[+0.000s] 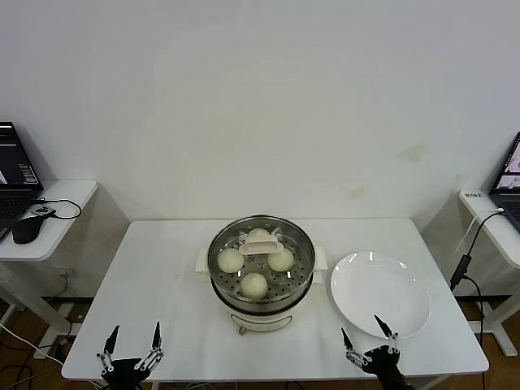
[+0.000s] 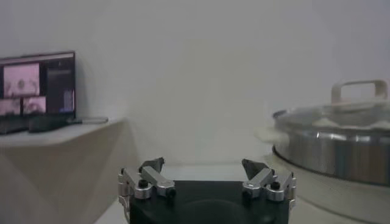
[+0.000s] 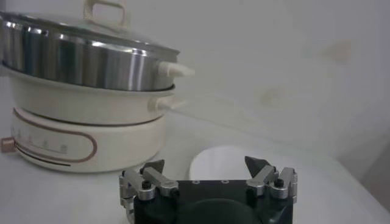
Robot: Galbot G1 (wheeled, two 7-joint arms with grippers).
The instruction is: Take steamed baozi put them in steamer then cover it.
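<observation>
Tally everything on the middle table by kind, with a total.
Steamed baozi, inside the steamer: 4
Steamer: 1
Glass cover, on the steamer: 1
White plate, empty: 1
Total: 7

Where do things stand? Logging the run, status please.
Left claw and right claw open, empty, at near table edge. Four round cream-white buns inside shiny steel steamer, clear glass lid on. White plate bare. Nothing in the way.
</observation>
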